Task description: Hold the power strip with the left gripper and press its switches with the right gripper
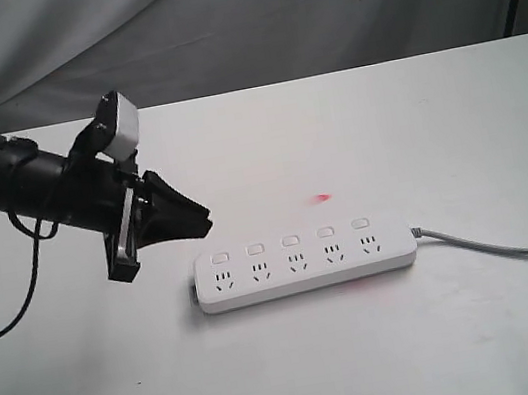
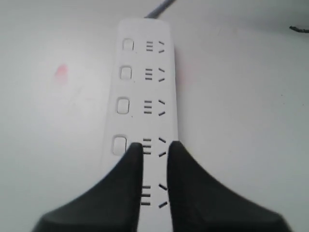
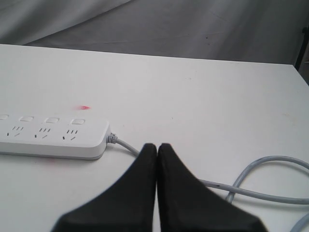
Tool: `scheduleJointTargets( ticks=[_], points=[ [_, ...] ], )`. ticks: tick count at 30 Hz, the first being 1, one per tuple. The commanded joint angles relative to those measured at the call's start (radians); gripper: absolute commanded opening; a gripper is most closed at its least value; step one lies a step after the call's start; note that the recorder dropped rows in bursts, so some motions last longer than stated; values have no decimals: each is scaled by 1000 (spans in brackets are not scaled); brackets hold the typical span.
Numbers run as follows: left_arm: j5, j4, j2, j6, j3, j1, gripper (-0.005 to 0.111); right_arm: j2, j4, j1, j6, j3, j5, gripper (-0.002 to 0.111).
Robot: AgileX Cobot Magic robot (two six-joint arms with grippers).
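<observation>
Power strip (image 1: 306, 263): lies flat on the white tabletop (image 1: 386, 137), sockets facing up, a little forward of centre in the exterior view. Its long axis runs left to right across that view, the right end angled slightly toward the back. The grey cord (image 1: 496, 248) leaves the right end and trails off to the right edge of the tabletop. In the right wrist view it curls into a loop. The switches (image 1: 291, 241) sit in a row along the far long edge, one behind each socket.

Left end effector (image 1: 202, 220): hangs just off the strip's left end, tips pointing down and to the right toward it. In the left wrist view the strip runs lengthwise straight away from the fingertips (image 2: 137, 150), cord end farthest. The fingers stand only a narrow gap apart and the strip shows through the gap. Nothing is gripped.

Right end effector (image 3: 157, 147): out of the exterior view. Its wrist camera shows both fingers pressed tip to tip with nothing between them, near the cord and off the strip's cord end.

Small red mark (image 1: 322, 197) on the tabletop behind the strip.
</observation>
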Motion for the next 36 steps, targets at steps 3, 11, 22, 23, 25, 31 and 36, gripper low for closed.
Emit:
scheduleJointTargets(
  ticks=[3,11,22,23,25,31,36],
  points=[
    [16,-7,-119,-40,-6,-5,0,-5,-6,-2,-3,3,-2,0],
    [-30,-165,-241,-292,-6,-5,0,-5,-6,-2,-3,3,-2,0],
    [-39,-243,-391,-397,-6,-5,0,-5,-6,-2,-3,3,-2,0],
    [-35,-243,-401,-397,-6,-5,0,-5,-6,-2,-3,3,-2,0],
    [-35,-243,-418,-397,-6,-5,0,-5,-6,-2,-3,3,-2,0],
    [-46,-247,-414,-397,-6,-5,0,-5,-6,-2,-3,3,-2,0],
    [-46,-247,-414,-397,-6,-5,0,-5,-6,-2,-3,3,-2,0]
  ],
)
